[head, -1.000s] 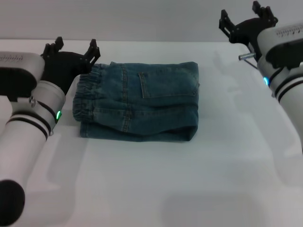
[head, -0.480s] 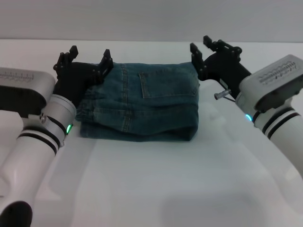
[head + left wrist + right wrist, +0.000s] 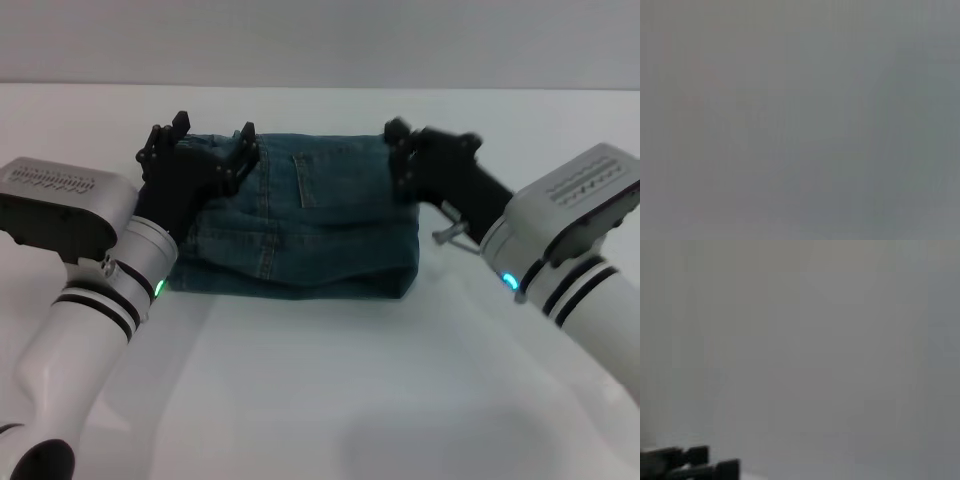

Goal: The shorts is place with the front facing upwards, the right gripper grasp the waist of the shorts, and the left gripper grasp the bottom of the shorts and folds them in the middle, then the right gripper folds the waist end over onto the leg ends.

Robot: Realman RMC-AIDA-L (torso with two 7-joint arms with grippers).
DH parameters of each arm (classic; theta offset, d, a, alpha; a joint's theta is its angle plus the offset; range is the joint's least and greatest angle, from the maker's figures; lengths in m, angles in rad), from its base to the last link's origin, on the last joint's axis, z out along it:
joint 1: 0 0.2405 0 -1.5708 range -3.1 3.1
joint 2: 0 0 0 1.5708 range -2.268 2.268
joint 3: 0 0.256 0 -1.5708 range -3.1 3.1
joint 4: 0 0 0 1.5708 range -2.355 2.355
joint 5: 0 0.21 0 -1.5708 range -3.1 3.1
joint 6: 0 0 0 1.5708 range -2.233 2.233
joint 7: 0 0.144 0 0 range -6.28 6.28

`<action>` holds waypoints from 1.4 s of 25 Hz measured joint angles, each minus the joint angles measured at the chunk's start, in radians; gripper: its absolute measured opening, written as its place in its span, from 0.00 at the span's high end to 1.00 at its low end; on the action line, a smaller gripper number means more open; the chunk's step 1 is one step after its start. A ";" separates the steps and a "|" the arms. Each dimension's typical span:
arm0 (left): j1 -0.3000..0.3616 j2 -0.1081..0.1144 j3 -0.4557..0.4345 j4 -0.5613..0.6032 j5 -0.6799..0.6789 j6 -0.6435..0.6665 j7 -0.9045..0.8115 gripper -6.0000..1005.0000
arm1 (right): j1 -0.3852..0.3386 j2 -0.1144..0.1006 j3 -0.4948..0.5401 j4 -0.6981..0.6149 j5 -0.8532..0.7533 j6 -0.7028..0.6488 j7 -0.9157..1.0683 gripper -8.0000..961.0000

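The shorts (image 3: 300,220) lie folded into a compact blue denim rectangle toward the far side of the white tabletop (image 3: 330,400), with a patch pocket (image 3: 330,175) facing up on the top layer. The gathered waist of the shorts (image 3: 185,235) sits at the bundle's left end, partly hidden behind the left arm.

The left gripper (image 3: 200,150) is over the far left corner of the bundle — its two black fingers spread wide apart, tips raised and holding nothing. The right gripper (image 3: 400,155) is at the far right corner, against the edge of the denim; its fingers are nearly closed, and whether they touch the cloth cannot be told. Both silver-white arms reach in from the near side, each with a small lit ring near the wrist.

The left wrist view is a flat grey blur. The right wrist view shows only dark finger parts (image 3: 690,465) low in one corner against pale grey.
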 joint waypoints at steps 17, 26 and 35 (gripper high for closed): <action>-0.022 -0.003 0.000 0.057 -0.006 -0.021 -0.008 0.17 | 0.008 0.000 -0.115 0.004 -0.005 0.192 0.223 0.99; -0.043 -0.004 0.018 0.095 -0.001 -0.070 -0.059 0.18 | 0.019 0.000 -0.119 0.030 -0.013 0.194 0.292 0.99; -0.096 -0.008 0.021 0.203 -0.002 -0.140 -0.105 0.19 | -0.026 -0.007 -0.104 0.131 -0.023 -0.164 0.290 0.99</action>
